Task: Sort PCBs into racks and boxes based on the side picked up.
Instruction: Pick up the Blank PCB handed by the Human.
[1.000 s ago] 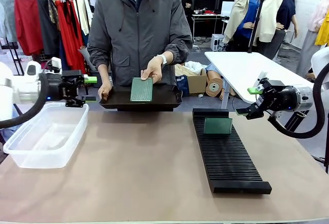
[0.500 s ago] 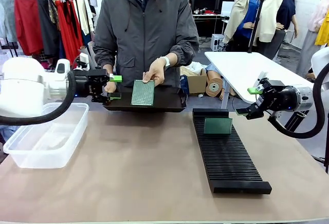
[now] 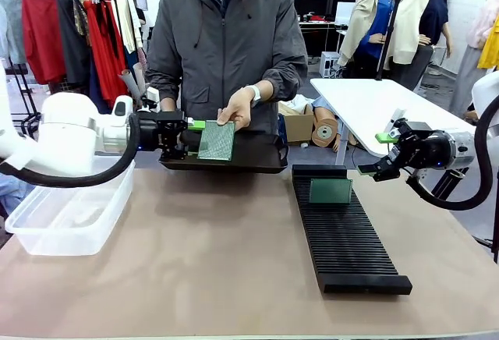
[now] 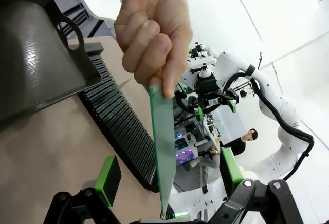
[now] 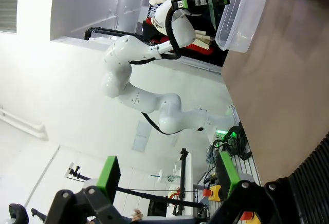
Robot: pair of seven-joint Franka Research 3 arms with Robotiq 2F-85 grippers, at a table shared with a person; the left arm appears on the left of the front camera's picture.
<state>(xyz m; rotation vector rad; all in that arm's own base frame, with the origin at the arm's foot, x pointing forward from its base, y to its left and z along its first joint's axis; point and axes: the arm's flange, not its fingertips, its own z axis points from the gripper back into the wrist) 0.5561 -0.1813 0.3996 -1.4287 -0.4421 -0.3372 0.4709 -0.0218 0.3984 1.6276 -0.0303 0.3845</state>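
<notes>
Left end effector (image 4: 168, 175) spread wide around PCB (image 4: 163, 131) in person's hand (image 4: 154, 29)

Tan bench (image 3: 234, 262) carries 2 items, well apart: clear box (image 3: 70, 211) at L edge, sat a bit skewed; long black rack (image 3: 343, 239) R of centre, running near-to-far, ribbed slots up.

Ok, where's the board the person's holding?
Front view, left of centre: the PCB is held on edge over the dark tray, pinched at its top by the person's hand, between the fingers of the open left gripper.
</notes>
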